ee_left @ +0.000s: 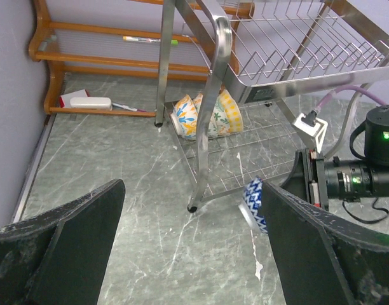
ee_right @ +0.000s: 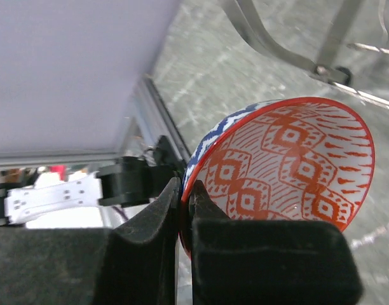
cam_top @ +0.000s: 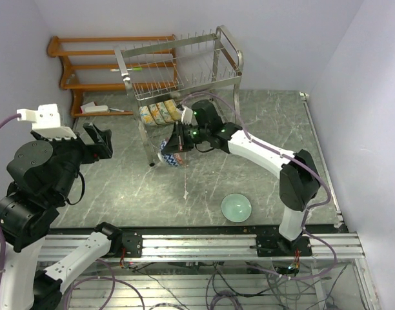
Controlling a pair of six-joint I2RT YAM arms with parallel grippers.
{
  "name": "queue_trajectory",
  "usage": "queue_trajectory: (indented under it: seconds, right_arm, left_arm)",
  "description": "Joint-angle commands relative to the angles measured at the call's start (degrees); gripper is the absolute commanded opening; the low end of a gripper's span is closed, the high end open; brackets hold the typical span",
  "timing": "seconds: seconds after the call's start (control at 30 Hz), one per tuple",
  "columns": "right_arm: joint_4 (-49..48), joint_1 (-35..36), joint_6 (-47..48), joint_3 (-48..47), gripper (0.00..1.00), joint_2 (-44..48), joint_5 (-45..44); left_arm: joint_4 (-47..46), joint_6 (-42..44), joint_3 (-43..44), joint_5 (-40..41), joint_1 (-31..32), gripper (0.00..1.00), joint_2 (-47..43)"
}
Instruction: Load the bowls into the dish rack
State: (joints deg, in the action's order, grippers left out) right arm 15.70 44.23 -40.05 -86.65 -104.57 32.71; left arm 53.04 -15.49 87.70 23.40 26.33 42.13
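Right fingers (ee_right: 264,254) clamped on red bowl (ee_right: 283,165) rim; rack (ee_left: 215,95) just ahead of fingertips. Floral bowls (cam_top: 160,113) racked. Mint bowl (cam_top: 236,207) on surface (cam_top: 120,194), well behind these fingers, not yet loaded. Left fingers (ee_left: 74,241) spread, empty.

I can read no text, brand or number in any of my three views. The red-and-white box (ee_left: 77,100) on the wooden rack (ee_left: 86,29) is the only candidate I see - any print on it is too small to make out.

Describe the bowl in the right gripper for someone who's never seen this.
Find the steel wire dish rack at the back of the table; by its front legs the right gripper holds a bowl by the rim. It has red diamonds inside and blue-and-white outside, unlike the floral bowls in the rack and the mint bowl.
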Motion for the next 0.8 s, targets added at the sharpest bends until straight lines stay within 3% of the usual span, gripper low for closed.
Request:
queue_trajectory:
  seconds: [0.0, 0.33, 0.53, 0.77]
  right_arm:
    - [-25.86, -5.18, -11.66, 2.19, 0.00, -2.06, 15.63]
    - [-56.10, -11.52, -32.14, -0.35, 0.00, -14.92, 22.16]
    - [-55.61, -11.80, -29.45, -0.26, 0.00, -16.74, 18.68]
    - [-70.03, -11.87, -38.33, -0.69, 0.00, -22.50, 18.03]
  left_arm:
    - [0.23, -1.10, 1.66, 2.35, -0.31, 1.00, 1.49]
    - [-2.06, -1.49, 2.37, 4.06, -0.31, 1.00, 4.62]
    - [-2.50, -1.24, 3.46, 4.66, -0.31, 1.00, 6.33]
    - [-2.59, -1.66, 3.25, 4.73, -0.31, 1.00, 7.07]
